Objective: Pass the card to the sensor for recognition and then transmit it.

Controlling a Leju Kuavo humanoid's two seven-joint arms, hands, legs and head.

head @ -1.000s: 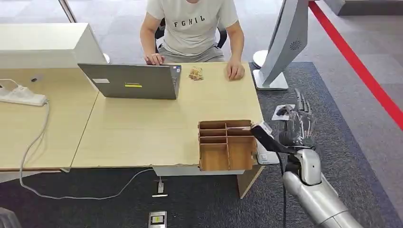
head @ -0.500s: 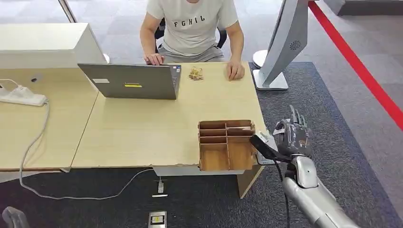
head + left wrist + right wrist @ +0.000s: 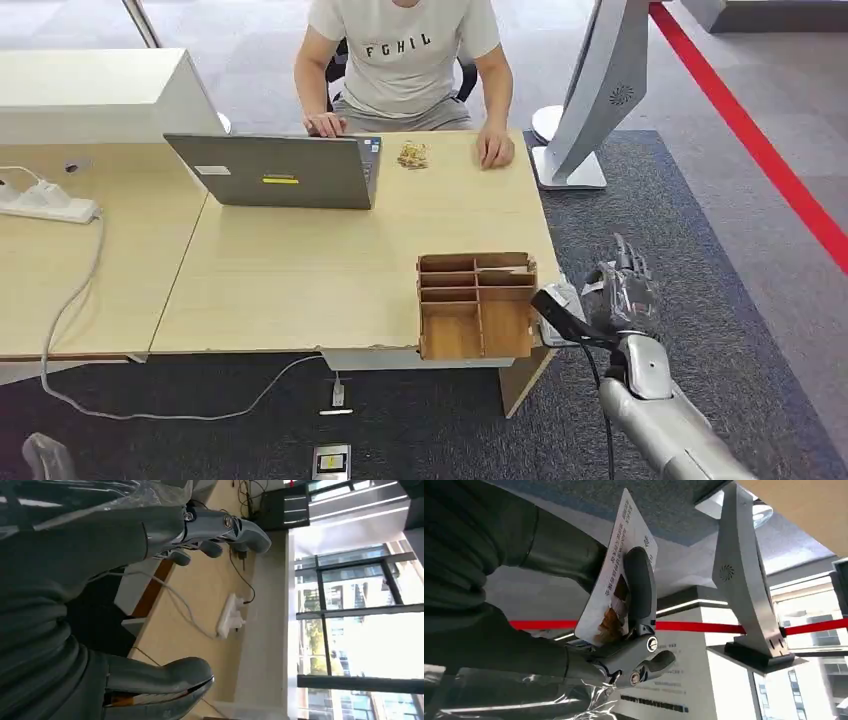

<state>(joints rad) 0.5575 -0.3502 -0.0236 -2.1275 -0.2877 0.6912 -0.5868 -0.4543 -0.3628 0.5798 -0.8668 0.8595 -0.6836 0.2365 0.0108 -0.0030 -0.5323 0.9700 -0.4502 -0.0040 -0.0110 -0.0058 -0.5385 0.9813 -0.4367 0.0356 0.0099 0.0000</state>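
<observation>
Card: I see the card (image 3: 616,587) pinched flat in the right hand (image 3: 622,295), a finger (image 3: 638,587) pressed across its printed face in the right wrist view.
Right hand position: off the right edge of the desk (image 3: 300,270), just beside the near right corner and the wooden organiser (image 3: 475,305).
Change: over the last second I have watched this hand draw back toward the robot and drop lower, from a raised, fingers-spread pose to a more folded one beside the white sensor unit (image 3: 558,312) at the desk corner.
Meaning: I judge the card is being presented to the sensor; recognition not confirmed, hand-over still due.
Left hand: left hand (image 3: 215,535) holds nothing, fingers loosely curled and apart.
Recipient: a person (image 3: 405,60) sits at the far edge, hands resting by the laptop (image 3: 275,170).
</observation>
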